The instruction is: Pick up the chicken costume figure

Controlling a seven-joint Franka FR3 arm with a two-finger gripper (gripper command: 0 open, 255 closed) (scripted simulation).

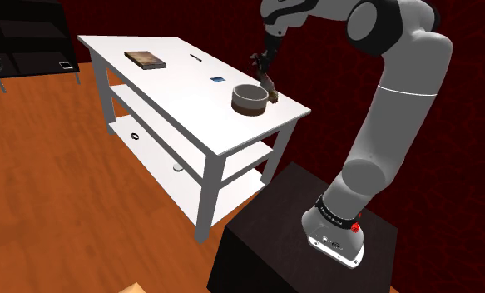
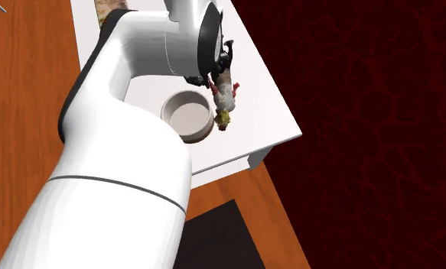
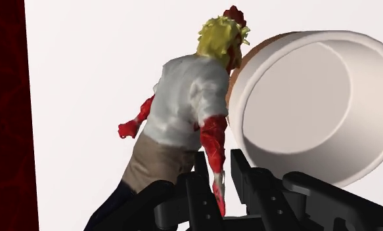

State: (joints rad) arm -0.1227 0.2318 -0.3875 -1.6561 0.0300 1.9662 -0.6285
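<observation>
The jaws stand narrow, closed on a red limb of the chicken costume figure [image 3: 183,98], which sits pinched between the two black fingers [image 3: 202,174] of the gripper [image 3: 219,159] in the wrist view. From that grip the figure stretches away from the fingers: tan lower part nearest them, white body further out, a second red arm sticking out on the side away from the bowl, and the yellow head with a red comb at the far end. Whether it is clear of the table top I cannot tell. In the second exterior view the figure [image 2: 225,99] hangs from the gripper [image 2: 213,76] with its yellow head lowest, over the table's white top. Just beside the jaws, touching or nearly touching the figure's head and shoulder, stands a round bowl [image 3: 295,98], white inside and brownish outside. In the shoulder view the gripper [image 1: 265,62] is above the table's corner nearest the stand, with the figure [image 1: 268,81] below it and the bowl [image 1: 250,98] alongside. Beneath all of this is a white table [image 1: 190,96] with two lower shelves. Farther from the jaws along the top lie a small blue square [image 1: 218,80], a thin dark stick [image 1: 195,57] and, near the far end, a brown book [image 1: 145,58]. The table rests on a wooden floor [image 1: 41,166], and the black stand [image 1: 265,250] sits at its near end.
</observation>
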